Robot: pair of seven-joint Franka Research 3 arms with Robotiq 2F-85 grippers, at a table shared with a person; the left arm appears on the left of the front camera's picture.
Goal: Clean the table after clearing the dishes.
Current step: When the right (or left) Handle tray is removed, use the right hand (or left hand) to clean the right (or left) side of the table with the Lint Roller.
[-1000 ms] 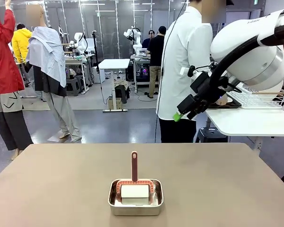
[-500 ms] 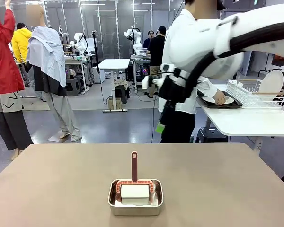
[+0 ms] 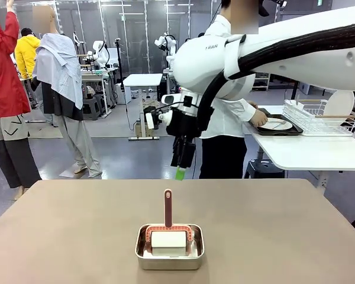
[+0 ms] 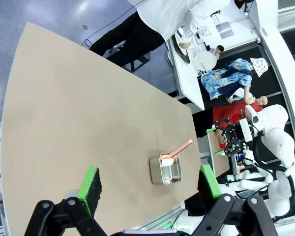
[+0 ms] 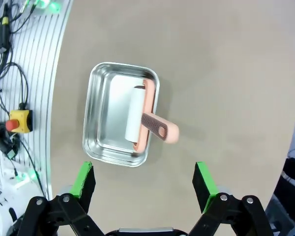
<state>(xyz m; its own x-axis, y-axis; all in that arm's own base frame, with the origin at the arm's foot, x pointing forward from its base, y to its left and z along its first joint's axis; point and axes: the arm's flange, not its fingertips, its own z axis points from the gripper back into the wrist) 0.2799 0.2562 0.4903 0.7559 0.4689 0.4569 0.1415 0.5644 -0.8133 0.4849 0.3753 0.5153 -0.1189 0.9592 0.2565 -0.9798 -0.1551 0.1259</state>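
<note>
Tabletop (image 3: pixel 59 225) is big and brown, and a small shiny pan (image 3: pixel 169 247) sits near the middle of its near edge. A white roller (image 3: pixel 168 239) lies in the pan, and its pinkish handle (image 3: pixel 168 207) sticks out over the pan's far rim. The right gripper (image 3: pixel 181 170) hangs in the air over the tabletop's far edge, pointing down, its fingers wide apart with nothing between them. The left gripper (image 4: pixel 147 173) is high above the tabletop, fingers wide apart too. One white plate (image 3: pixel 276 125) lies on a dark tray (image 3: pixel 293 132) on the white side table (image 3: pixel 307 154), with a person's hand (image 3: pixel 259 118) at the tray. A second plate (image 3: pixel 339 103) stands in the wire rack (image 3: pixel 307 121) there.
</note>
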